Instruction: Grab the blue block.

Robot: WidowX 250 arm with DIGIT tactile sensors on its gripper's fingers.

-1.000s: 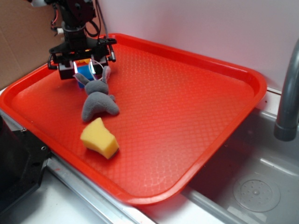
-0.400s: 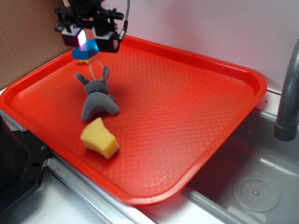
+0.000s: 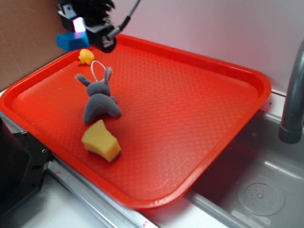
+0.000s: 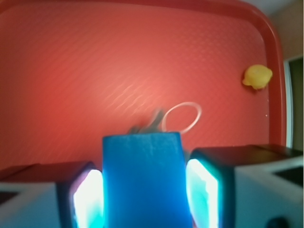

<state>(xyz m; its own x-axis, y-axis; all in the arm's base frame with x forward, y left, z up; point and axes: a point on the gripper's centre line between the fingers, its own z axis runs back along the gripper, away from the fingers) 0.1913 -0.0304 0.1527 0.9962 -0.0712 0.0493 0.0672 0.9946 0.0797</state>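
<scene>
End effector is clamped on the small bright-blue rectangular block, both pads flush on its side faces, holding it in the air above the far-left corner of the red plastic tray. Grab looks done to me; keep squeeze steady and avoid wrist tilt, since the smooth faces could slip. Small yellow rubber duck sits below near the tray's far-left rim and the grey plush bunny just nearer the tray's middle, while the tray's right half is open room
</scene>
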